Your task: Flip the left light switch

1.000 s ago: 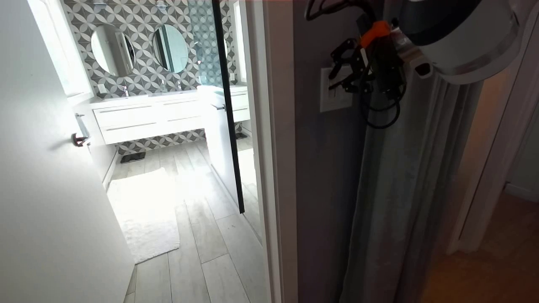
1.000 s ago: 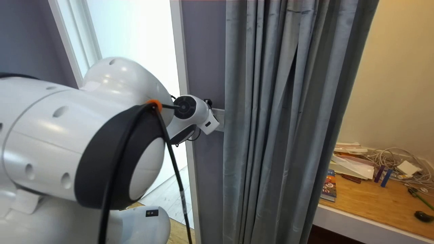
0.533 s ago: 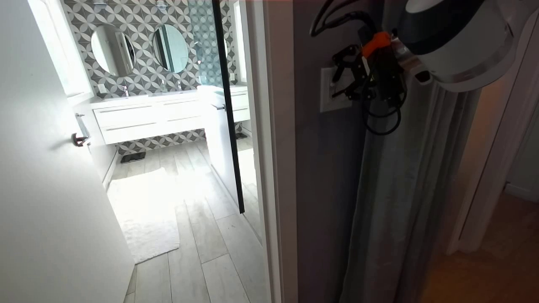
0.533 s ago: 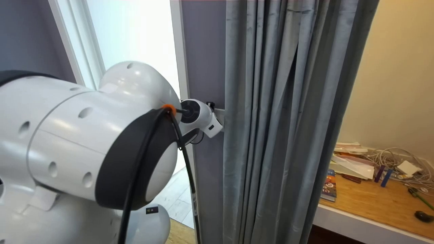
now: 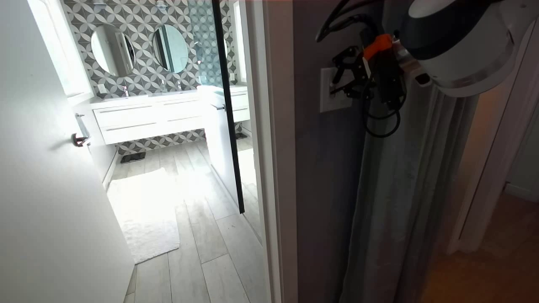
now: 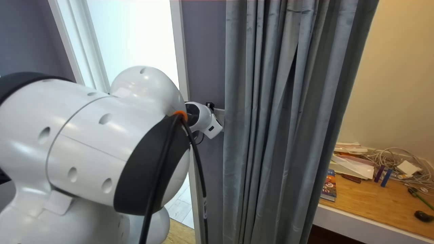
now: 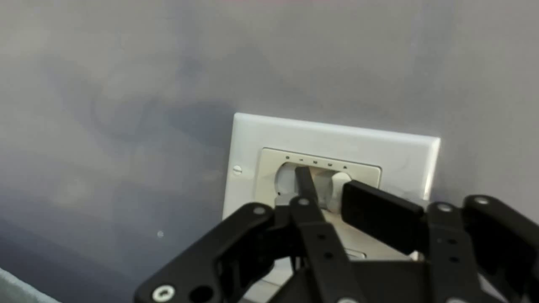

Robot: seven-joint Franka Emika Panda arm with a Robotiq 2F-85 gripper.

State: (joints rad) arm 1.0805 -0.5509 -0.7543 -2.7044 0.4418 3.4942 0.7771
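Observation:
The pale, nearly square wall plate is on the grey wall. In the wrist view the plate shows a cream insert with a round dial and small marks above it. A white raised knob grip stands on the dial. No left rocker can be made out; the fingers hide the lower plate. My gripper is partly open, with one finger on each side of the dial's middle. The right fingertip is close to the knob grip; contact cannot be told. In an exterior view the gripper is in front of the plate.
A grey curtain hangs right beside the plate and covers part of it in an exterior view. A white door frame stands on the plate's other side. Black cables loop below the gripper. A cluttered wooden desk stands behind the curtain.
The arm has moved down and, in an exterior view, to the right. The gripper sits slightly lower at the plate. The fingers look a little closer together than half a second ago.

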